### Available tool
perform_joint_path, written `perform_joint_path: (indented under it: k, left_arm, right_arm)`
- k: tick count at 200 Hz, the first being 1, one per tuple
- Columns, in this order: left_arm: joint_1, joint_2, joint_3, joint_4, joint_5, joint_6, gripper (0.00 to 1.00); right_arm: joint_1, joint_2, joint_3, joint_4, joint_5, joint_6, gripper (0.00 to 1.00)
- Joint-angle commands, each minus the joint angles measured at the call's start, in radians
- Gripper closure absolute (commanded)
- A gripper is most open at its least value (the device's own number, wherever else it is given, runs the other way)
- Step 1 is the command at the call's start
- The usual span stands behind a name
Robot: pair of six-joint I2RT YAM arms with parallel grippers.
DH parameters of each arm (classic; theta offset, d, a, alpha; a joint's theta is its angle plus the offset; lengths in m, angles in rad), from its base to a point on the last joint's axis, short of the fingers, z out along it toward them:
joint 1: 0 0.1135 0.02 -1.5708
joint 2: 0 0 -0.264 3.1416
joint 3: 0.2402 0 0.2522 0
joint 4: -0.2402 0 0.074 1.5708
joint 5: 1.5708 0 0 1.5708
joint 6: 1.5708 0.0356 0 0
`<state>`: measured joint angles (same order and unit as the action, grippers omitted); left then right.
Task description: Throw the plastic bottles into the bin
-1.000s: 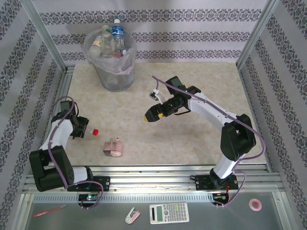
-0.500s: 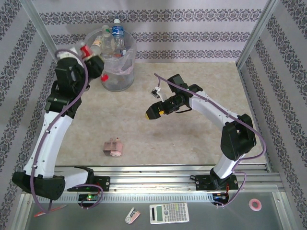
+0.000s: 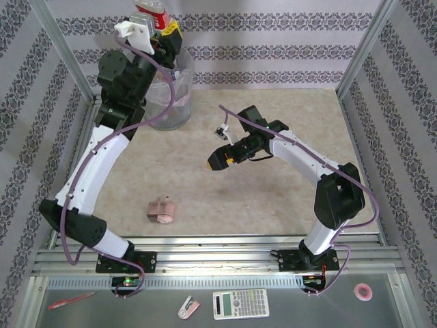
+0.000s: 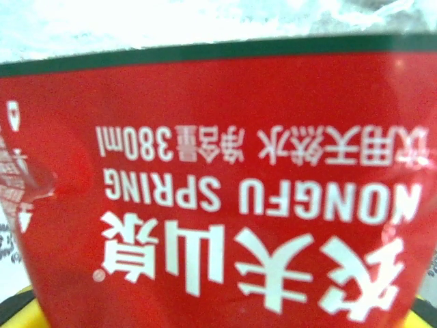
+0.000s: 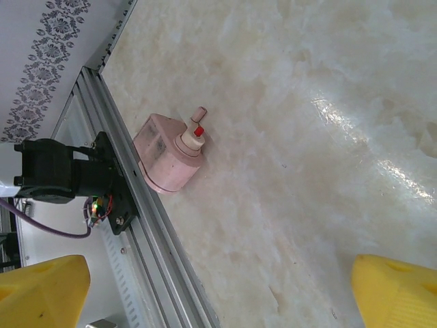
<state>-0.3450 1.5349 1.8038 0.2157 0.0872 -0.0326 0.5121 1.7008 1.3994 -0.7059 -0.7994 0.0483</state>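
A plastic bottle [image 3: 151,14] with a red label is held high above the bin [image 3: 175,102], with my left gripper [image 3: 157,26] shut on it. In the left wrist view the red label [image 4: 225,191] is right up against the camera, with a yellow pad [image 4: 12,309] at the bottom corner. My left arm hides most of the bin's mouth and what lies inside. My right gripper [image 3: 217,161] hovers open over the middle of the table, nothing between its yellow fingertips [image 5: 42,290].
A small pink lumpy object [image 3: 160,210] [image 5: 167,157] lies near the front rail [image 3: 218,242]. Aluminium posts and patterned walls close in the table. A calculator [image 3: 240,303], a tape roll [image 3: 363,292] and a pen [image 3: 71,300] lie below the front rail.
My left arm has swung up from the table to the bin's left rim, then above the bin, carrying the red-labelled bottle. The right arm has barely moved.
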Motion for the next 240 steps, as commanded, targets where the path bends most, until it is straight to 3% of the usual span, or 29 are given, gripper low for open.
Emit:
perform_joint_path:
  k: [1, 19, 36, 63, 71, 97, 136, 240]
  left_arm:
    - [-0.003, 0.015, 0.064, 0.108, 0.017, 0.067, 0.60]
    - [0.014, 0.051, 0.100, 0.068, 0.011, 0.047, 0.60]
    - [0.074, 0.106, 0.139, 0.002, 0.024, -0.053, 0.56]
    - [0.174, 0.253, 0.258, -0.208, 0.103, -0.238, 0.10]
    - [0.193, 0.301, 0.293, -0.264, 0.121, -0.256, 0.00]
    - [0.237, 0.399, 0.361, -0.369, 0.109, -0.345, 0.00]
    - [0.240, 0.384, 0.398, -0.370, 0.104, -0.371, 0.00]
    - [0.237, 0.134, 0.288, -0.388, 0.026, -0.350, 0.00]
  right_arm:
    - [-0.015, -0.036, -0.002, 0.008, 0.009, -0.002, 0.02]
    - [-0.021, -0.036, -0.001, 0.003, 0.009, -0.002, 0.02]
    - [-0.027, -0.032, 0.005, 0.001, 0.006, -0.002, 0.02]
    - [-0.036, -0.015, 0.026, -0.016, -0.005, -0.004, 0.02]
    - [-0.037, -0.010, 0.032, -0.022, -0.007, -0.004, 0.02]
    - [-0.040, -0.009, 0.034, -0.033, -0.021, -0.004, 0.02]
    - [-0.040, -0.040, -0.008, -0.022, -0.018, -0.003, 0.02]
    - [-0.040, -0.034, -0.014, -0.019, -0.026, -0.004, 0.02]
